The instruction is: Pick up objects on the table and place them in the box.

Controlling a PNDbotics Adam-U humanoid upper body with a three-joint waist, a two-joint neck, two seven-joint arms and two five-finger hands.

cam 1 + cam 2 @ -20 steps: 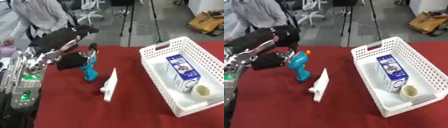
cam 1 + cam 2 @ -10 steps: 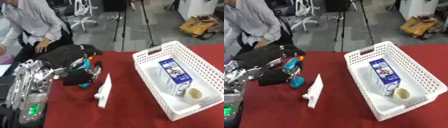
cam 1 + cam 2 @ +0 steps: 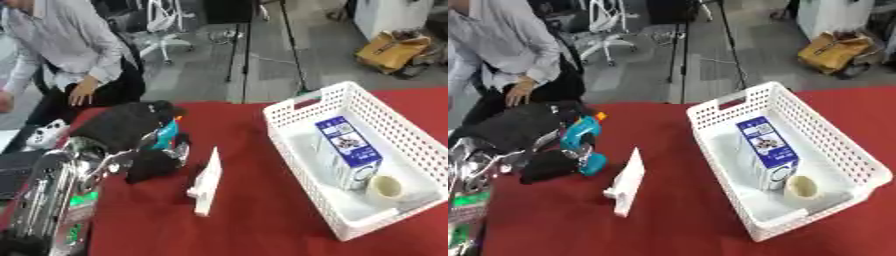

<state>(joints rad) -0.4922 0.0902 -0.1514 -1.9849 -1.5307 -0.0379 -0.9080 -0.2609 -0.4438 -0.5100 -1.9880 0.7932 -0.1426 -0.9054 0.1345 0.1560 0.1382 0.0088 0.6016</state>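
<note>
Left hand (image 3: 549, 165) is open by the blue toy drill (image 3: 581, 145); a white flat piece (image 3: 625, 186) lies between it and the basket (image 3: 859, 172).

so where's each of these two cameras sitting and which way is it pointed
Left eye view: in the robot's head, looking down over the red table; the robot's left arm and left hand enter from the left, fingers open by the blue toy.
Right eye view: same head, set slightly to the right, facing the same way; it shows that arm further left in the picture.
Both share the white basket, the blue carton, the tape roll and the white flat piece.
</note>
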